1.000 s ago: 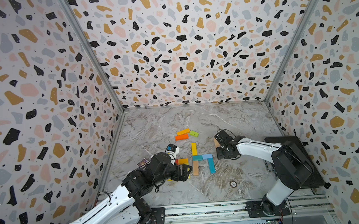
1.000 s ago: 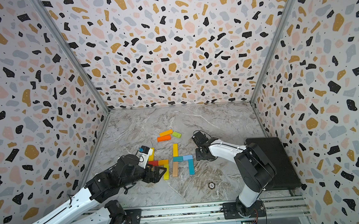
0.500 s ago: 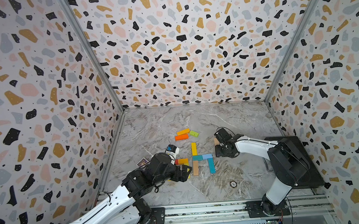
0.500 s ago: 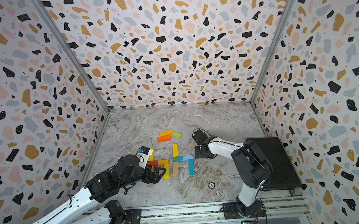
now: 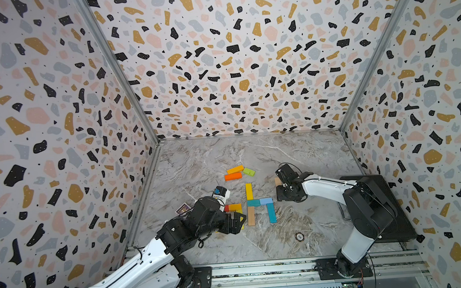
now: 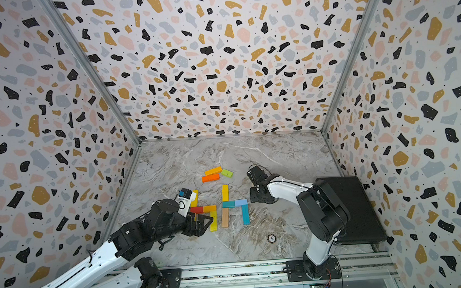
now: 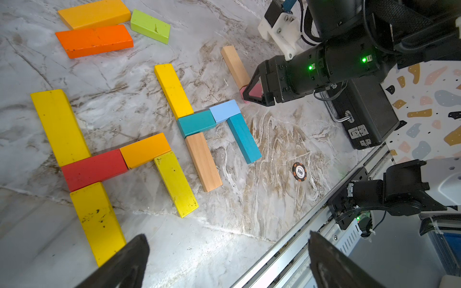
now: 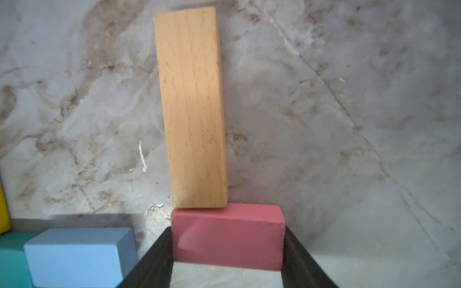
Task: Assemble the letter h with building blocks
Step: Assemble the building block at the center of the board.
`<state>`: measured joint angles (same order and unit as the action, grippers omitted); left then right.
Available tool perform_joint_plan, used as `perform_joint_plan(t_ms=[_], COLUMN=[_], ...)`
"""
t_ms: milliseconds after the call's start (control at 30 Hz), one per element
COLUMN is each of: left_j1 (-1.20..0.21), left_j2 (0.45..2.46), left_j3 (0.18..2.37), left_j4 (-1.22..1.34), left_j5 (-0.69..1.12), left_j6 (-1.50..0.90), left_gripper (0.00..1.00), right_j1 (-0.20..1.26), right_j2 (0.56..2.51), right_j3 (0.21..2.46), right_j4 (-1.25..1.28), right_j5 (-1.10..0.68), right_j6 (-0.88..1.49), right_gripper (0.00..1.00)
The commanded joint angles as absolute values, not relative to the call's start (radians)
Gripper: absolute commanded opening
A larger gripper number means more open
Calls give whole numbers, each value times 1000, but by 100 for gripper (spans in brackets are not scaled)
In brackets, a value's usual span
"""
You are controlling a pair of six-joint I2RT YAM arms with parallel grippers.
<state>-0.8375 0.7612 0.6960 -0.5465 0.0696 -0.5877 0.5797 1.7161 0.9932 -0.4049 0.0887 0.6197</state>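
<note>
Right pincer (image 8: 227,249) around pink block (image 8: 228,224)

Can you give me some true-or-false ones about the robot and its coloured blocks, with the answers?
1. The right pincer grips a pink block. True.
2. The left pincer holds a block too. False: it is open and empty.
3. The green block is part of a letter. False: it lies loose beside the orange blocks.
4. The pink block touches the end of a plain wood block. True.
</note>
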Motion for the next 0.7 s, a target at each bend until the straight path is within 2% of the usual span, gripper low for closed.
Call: perform_joint_plan(t_ms=[0,400,667], left_j1=[-832,-831,-831], left_j2=[754,754,757], left_j3=[703,702,705], left_j4=[-536,-535,-534], left_j5=[71,74,70], left_j6=[-581,-582,-582], left_gripper=[99,99,99], right_j1=[574,571,571], right_j2=[1746,1747,1697], right_j3=[1008,1006,1024], right_j4=[-433,-422,-411], right_j5=[95,91,87], right_j6=[603,596,585], right_gripper=[64,78,84])
